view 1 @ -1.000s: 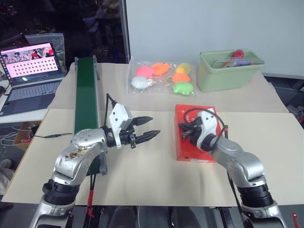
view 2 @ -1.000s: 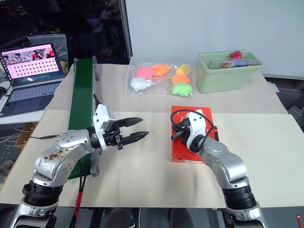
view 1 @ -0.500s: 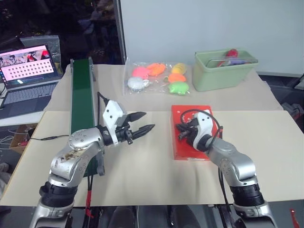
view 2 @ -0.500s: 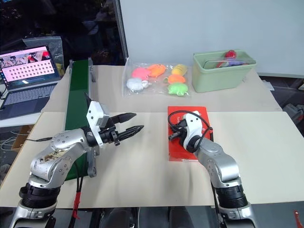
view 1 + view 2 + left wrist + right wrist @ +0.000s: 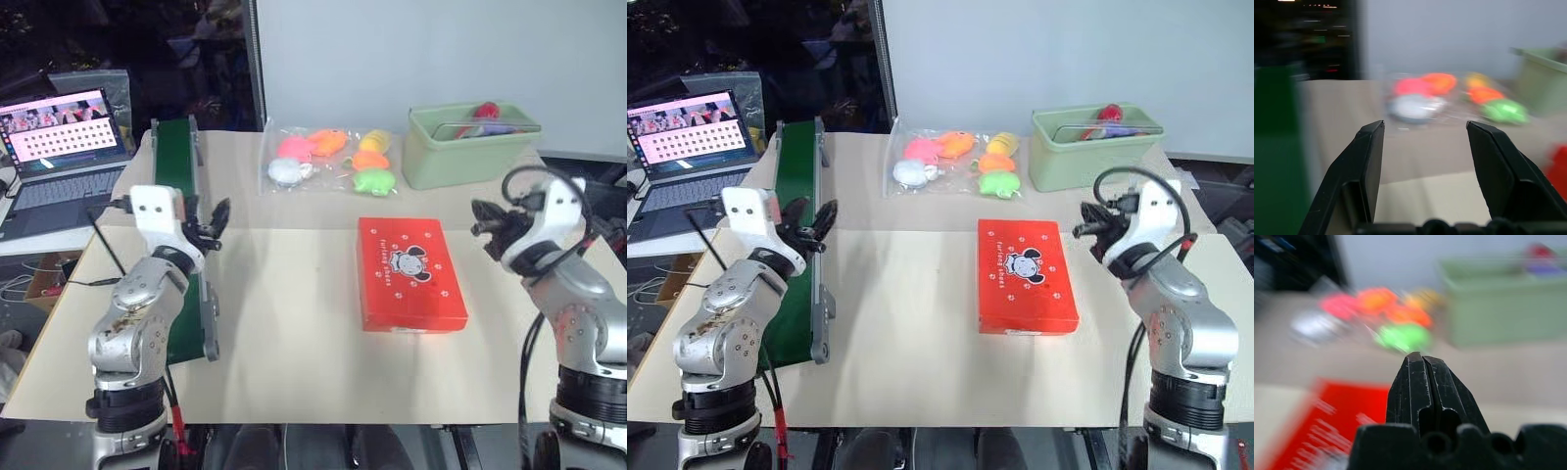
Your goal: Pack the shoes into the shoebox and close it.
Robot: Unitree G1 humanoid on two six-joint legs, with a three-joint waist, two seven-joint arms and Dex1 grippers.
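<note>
The orange-red shoebox [image 5: 411, 274] lies flat on the table's middle with its lid closed, the white animal logo facing up. The shoes are out of view. My left gripper [image 5: 217, 217] hovers over the green conveyor at the left, well away from the box; in the left wrist view its fingers [image 5: 1369, 147] stand apart with nothing between them. To the right of the box, raised off the table, my right gripper [image 5: 482, 220] is shut and empty. The right wrist view shows its fingers [image 5: 1422, 377] pressed together, with the box's red lid below them.
A green conveyor belt [image 5: 176, 196] runs along the left side, with a laptop [image 5: 64, 137] beyond it. At the back lie a clear bag of colourful soft toys [image 5: 328, 162] and a pale green bin [image 5: 470, 145]. The table's edges lie close to both arms.
Both arms have swung outward. The right gripper has left the box lid and moved right and up; the left gripper has moved left to the conveyor and turned to point forward.
</note>
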